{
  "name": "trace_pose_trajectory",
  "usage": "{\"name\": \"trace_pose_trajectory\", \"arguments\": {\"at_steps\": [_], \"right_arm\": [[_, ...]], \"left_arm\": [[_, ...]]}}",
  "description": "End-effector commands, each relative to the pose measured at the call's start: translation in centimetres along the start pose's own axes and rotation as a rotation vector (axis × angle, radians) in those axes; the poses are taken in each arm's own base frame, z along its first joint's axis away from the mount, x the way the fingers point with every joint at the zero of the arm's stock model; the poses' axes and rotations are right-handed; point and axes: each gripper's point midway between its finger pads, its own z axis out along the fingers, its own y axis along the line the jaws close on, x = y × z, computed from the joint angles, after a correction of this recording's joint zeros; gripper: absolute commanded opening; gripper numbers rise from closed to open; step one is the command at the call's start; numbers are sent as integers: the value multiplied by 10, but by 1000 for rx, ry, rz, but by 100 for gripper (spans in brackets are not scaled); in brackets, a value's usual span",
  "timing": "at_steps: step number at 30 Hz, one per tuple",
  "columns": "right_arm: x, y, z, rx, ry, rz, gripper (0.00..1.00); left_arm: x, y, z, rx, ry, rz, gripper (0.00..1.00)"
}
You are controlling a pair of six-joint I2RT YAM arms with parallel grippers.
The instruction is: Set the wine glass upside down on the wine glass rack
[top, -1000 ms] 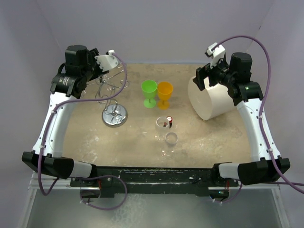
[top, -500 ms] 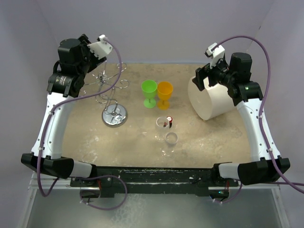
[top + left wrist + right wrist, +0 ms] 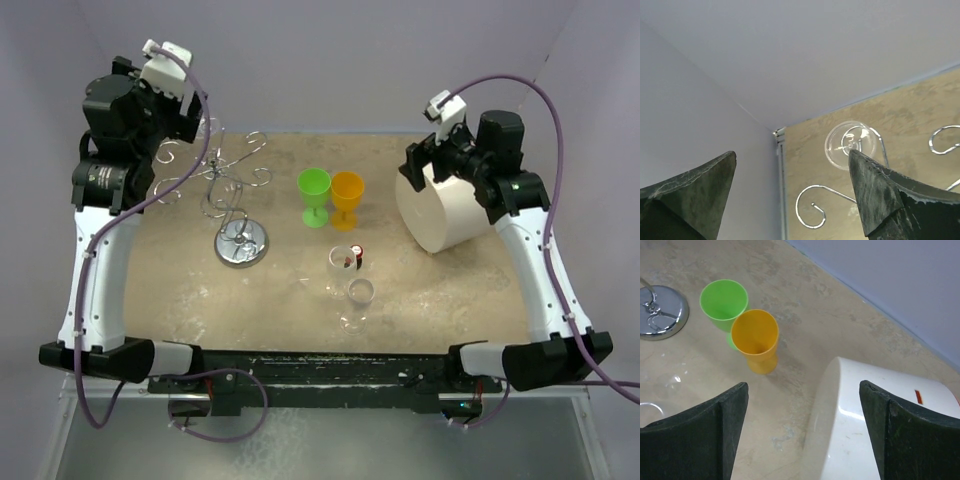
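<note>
Tabletop (image 3: 450,300) mottled beige, walls (image 3: 340,60) pale lilac — both jaws wide, empty — wine glass rack (image 3: 241,244) left.

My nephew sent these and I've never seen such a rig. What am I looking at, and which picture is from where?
These are two robot arms bolted at a table's near edge. The wide picture comes from a fixed camera above and behind them: the left arm is raised at the far left, the right arm is by a big white cylinder. The other two pictures come from a small camera on each wrist; the dark wedges at the bottom are that arm's own jaws. Both pairs stand open, empty. On the sandy table stand a silver wine glass rack, a green cup, an orange cup and clear glasses near the middle. The left wrist picture shows a clear round glass foot among the rack's wire curls, so a glass seems to hang there already.
</note>
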Motion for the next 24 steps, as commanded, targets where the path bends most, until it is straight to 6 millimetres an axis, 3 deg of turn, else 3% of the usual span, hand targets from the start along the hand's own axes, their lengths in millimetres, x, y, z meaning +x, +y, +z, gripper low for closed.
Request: {"name": "trace_pose_trajectory", "arguments": {"at_steps": [1,6,13,18,24], "right_arm": [[-26,26,12,-41,-34,-91,93],[-19,49,45,-98,51,-98,87],[1,70,95,-123,159,-102,80],[15,91,106,-188,196,-112,78],[34,139,105,-365,252,-172,75]], "left_arm": [[-41,0,-35,80,-134,-159,97],[-44,-10,-42,148,-148,-153,99],[-42,-8,-46,143,-140,-147,99],[-35,-12,-45,154,-119,-141,99],[-27,-11,-41,153,-94,-133,99]]}}
